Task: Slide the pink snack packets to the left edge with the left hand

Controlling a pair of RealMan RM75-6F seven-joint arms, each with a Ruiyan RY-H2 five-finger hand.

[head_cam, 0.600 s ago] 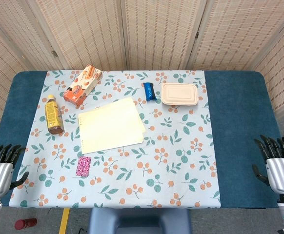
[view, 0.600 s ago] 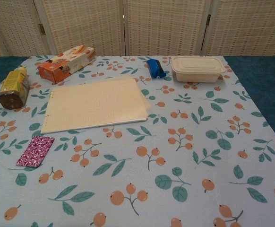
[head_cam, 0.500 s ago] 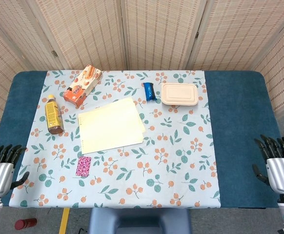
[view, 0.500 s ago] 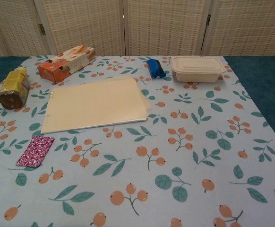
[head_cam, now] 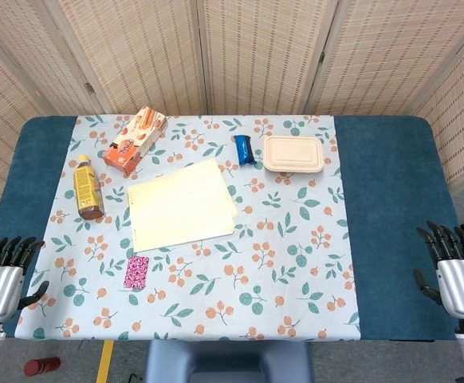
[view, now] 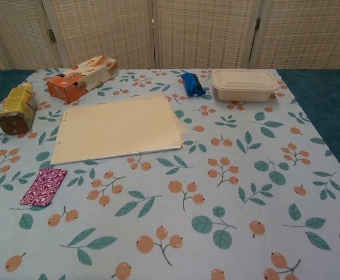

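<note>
pink snack packet (head_cam: pixel 136 272) lies just below the paper pad (head_cam: pixel 182 205) | left hand (head_cam: pixel 1 281) well left of pad, fingers spread, empty | right hand (head_cam: pixel 455 277) far right, fingers spread, empty

Pink patterned snack packet (head_cam: pixel 136 272) (view: pixel 44 186), flat on the floral cloth, just below the paper pad's near-left corner.
</note>
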